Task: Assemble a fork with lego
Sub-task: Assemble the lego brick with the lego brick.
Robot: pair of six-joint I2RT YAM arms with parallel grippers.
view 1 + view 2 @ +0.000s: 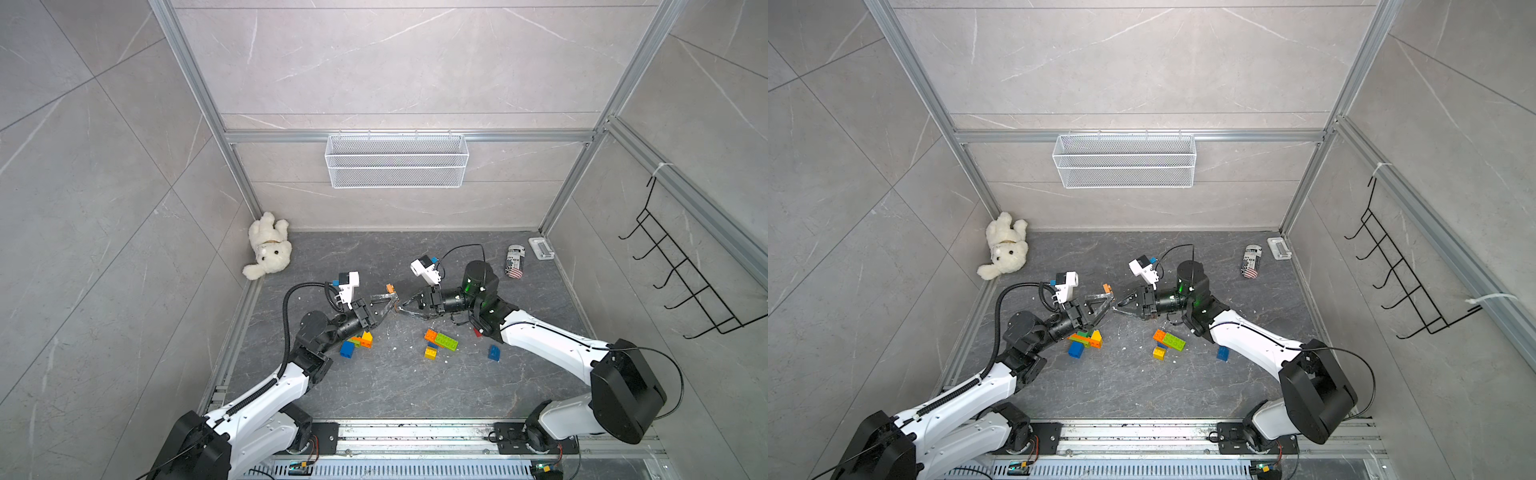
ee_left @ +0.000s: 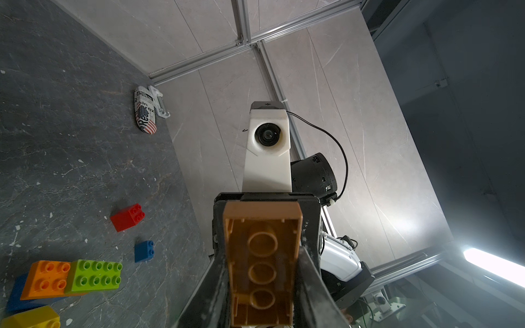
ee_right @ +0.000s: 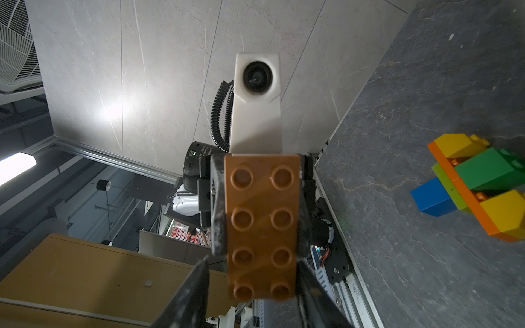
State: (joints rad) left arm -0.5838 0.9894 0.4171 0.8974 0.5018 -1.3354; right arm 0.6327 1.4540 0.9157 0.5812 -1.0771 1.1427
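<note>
Fork unfinished: left gripper [image 1: 395, 303] clamps the brown brick [image 3: 262, 227], right gripper [image 1: 401, 308] straddles it with jaws ajar, while partial assembly [image 3: 483, 184] and loose bricks [image 1: 493, 352] await.

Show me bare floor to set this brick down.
Free: the near strip between the front rail and the two brick clusters, left and right; the far stretch between the teddy and the can. Crowded: mid-floor around those clusters.

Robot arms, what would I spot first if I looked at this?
The two grippers meet nose to nose above the middle of the table: the left gripper pinches a brown brick and the right gripper reaches around it. Next, the bright loose bricks below them, and a white teddy bear lying in the far left corner.
</note>
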